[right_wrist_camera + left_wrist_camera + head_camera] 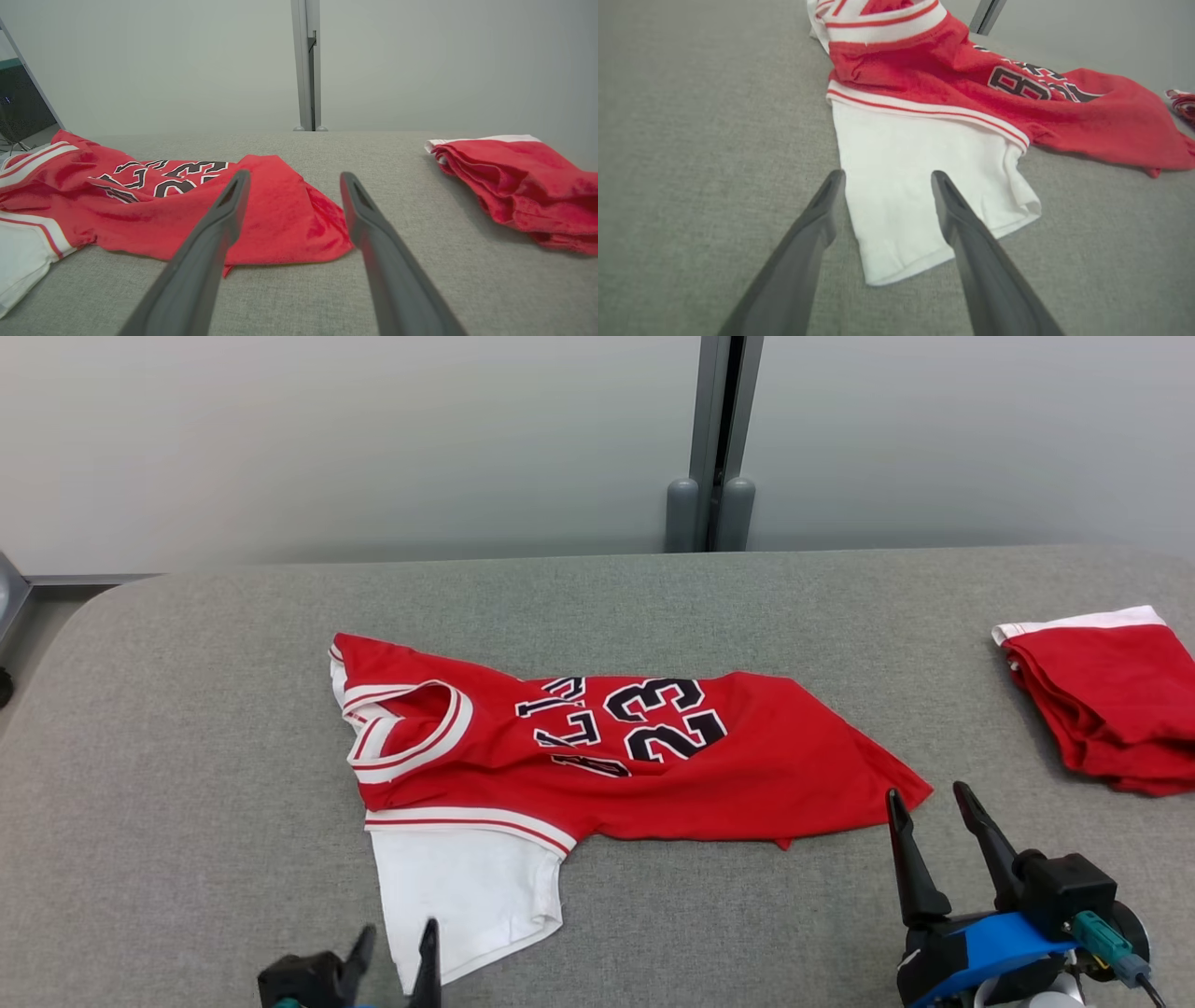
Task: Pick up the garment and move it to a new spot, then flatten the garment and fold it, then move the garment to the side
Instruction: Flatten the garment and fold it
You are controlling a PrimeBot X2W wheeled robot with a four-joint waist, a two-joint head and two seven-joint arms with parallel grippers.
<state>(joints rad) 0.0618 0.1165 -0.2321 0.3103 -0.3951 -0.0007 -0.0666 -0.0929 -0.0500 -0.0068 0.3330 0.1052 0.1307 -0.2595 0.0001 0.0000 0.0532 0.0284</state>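
Note:
The garment (597, 751) is a red jersey with black and white numbers, white trim and a white sleeve, lying crumpled sideways on the grey padded table (187, 728). Its white sleeve (906, 186) points toward me. My left gripper (397, 943) is open at the bottom edge of the head view, its fingers (817, 219) straddling the sleeve's near end just above the cloth. My right gripper (934, 807) is open, its tips beside the jersey's red hem corner (322, 228). Nothing is held by either gripper.
A second red garment with a white band (1106, 695) lies folded at the table's right edge. A grey post (714, 448) rises behind the table against a pale wall. Bare grey table lies left of and in front of the jersey.

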